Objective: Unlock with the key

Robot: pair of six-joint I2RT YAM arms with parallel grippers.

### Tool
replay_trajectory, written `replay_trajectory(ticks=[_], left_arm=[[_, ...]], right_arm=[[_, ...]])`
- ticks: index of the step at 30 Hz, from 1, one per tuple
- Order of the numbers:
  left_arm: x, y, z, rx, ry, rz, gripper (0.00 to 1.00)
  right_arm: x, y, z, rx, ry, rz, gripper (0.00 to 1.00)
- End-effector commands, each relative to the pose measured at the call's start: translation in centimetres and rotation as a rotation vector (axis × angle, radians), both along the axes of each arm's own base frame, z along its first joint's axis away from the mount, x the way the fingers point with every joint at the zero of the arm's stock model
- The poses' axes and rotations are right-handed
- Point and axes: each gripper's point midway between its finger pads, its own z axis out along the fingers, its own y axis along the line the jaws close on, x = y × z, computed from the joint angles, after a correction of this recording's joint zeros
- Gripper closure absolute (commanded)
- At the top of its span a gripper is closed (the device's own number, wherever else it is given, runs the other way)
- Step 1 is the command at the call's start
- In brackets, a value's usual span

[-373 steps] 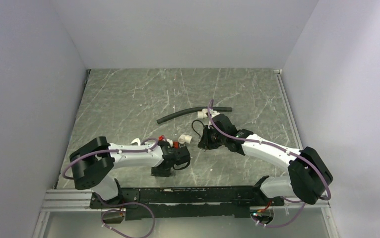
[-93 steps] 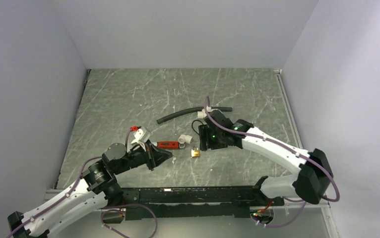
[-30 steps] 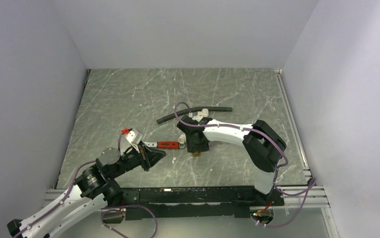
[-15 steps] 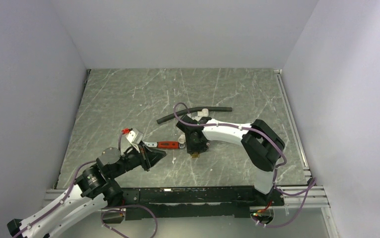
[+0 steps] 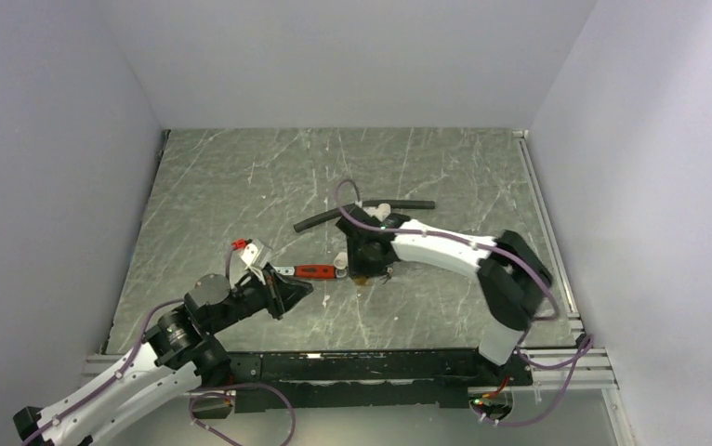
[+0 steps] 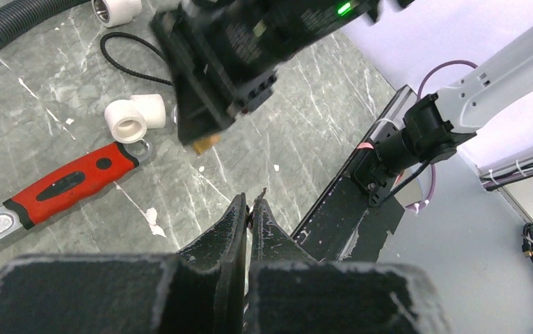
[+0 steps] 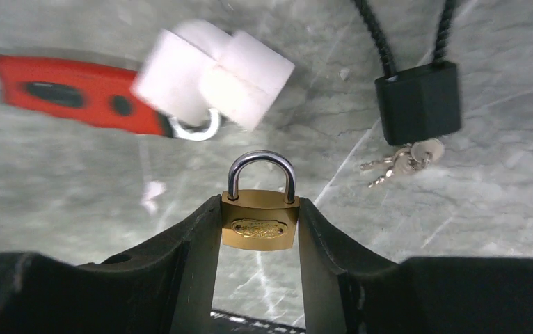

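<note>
My right gripper (image 7: 259,203) is shut on the brass padlock (image 7: 259,226), one finger on each side of its body, with the steel shackle pointing away from the wrist. In the top view this gripper (image 5: 368,271) hangs over the middle of the table. The left wrist view shows only a brass corner of the padlock (image 6: 207,142) under the right gripper. My left gripper (image 6: 251,202) is shut, and the thin tip of the key (image 6: 262,192) pokes out between its fingertips. In the top view the left gripper (image 5: 306,287) sits a short way left of the padlock, apart from it.
A red-handled wrench (image 5: 312,271) lies between the two grippers. A white pipe elbow (image 7: 215,73) rests at the wrench's end. A black cord block (image 7: 417,101) with a small bunch of spare keys (image 7: 397,164) lies to the right. A black hose (image 5: 362,210) lies farther back.
The right gripper's jaws have widened and now hold the padlock, and it has shifted slightly back. The right arm's elbow has swung right. The left arm has risen well above the table.
</note>
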Motion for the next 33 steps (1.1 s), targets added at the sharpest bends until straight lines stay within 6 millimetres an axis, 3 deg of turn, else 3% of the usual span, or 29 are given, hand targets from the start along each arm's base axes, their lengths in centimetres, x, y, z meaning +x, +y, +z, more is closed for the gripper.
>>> replay_trajectory(ticks=[1,3,7,12,16,22,33], left_arm=[[0.8,-0.3,3.6,-0.065,-0.081,0.018,1.0],[1.1,-0.5,4.4,-0.082,-0.106,0.025,1.0],[1.9,-0.8,6.3,-0.149,-0.16,0.05,1.0],[4.4,-0.6,8.5,-0.323,-0.242,0.174,1.0],[5.8,-0.2,10.6,-0.475,-0.338,0.25,1.0],[7.9,-1.9,11.7,-0.537,-0.404,0.292,1.0],[8.4,-5.7,13.4,-0.581,-0.465,0.271,1.0]], right_arm=[[3.1,2.2,9.9,0.346,-0.204,-0.118,1.0],[3.7,2.6,13.4,0.49,-0.274,-0.157,1.0],[4.0,1.3,20.0,0.729,-0.392,-0.297,1.0],[3.9,-0.2,24.8,1.055,-0.436,-0.51,1.0],[4.3,-1.6,25.5,1.145,-0.397,-0.689,1.0],[4.6,-2.0,25.9,1.261,-0.288,-0.87,1.0],[4.9,-1.9,28.0,1.316,-0.34,-0.908,1.0]])
